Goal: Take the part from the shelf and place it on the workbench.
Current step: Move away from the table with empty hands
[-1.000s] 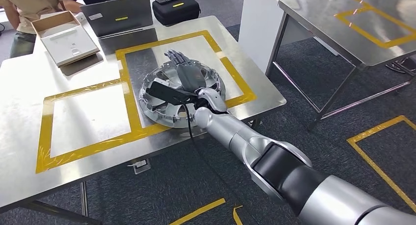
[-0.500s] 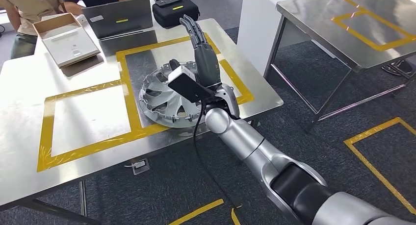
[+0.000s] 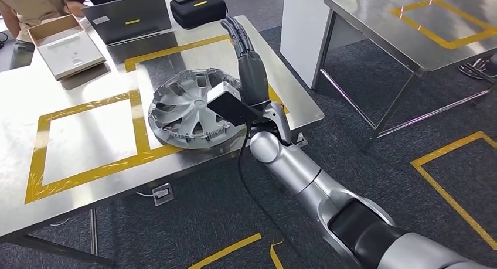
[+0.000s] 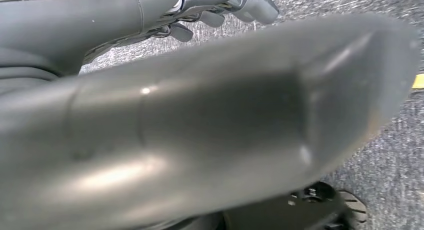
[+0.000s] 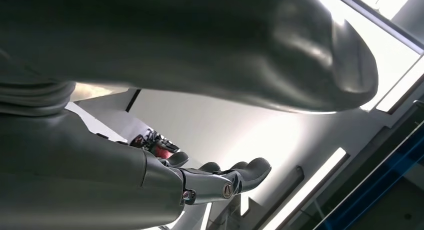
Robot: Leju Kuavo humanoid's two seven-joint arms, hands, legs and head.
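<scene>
1. Workbench (image 3: 82, 181): steel top marked with yellow tape (image 3: 136, 125) squares; fills the 9–12 o'clock part of the head view.
2. Second table (image 3: 375, 17): steel, yellow tape on it, at 1–2 o'clock, well apart from the workbench.
3. Part (image 3: 181, 108): silver spoked wheel cover, lying flat on the workbench. It sits mostly inside the right tape square, its left edge just right of the tape strip between the two squares.
4. Laptop (image 3: 126, 17), black case (image 3: 196, 4) and open white box (image 3: 64, 43): along the workbench's far edge, 10–12 o'clock. A person (image 3: 29, 2) stands behind the box.
5. Right hand (image 3: 249, 64): raised above the workbench, fingers (image 3: 237, 34) straight, close together and pointing to 12 o'clock, holding nothing. The part lies at 9 o'clock from the hand, just beside it; hand is lifted off it, no contact. The right wrist view looks up at ceiling lights.
6. Left hand (image 4: 220, 7): hangs over the carpet; fingers slightly curled, apart, holding nothing.
</scene>
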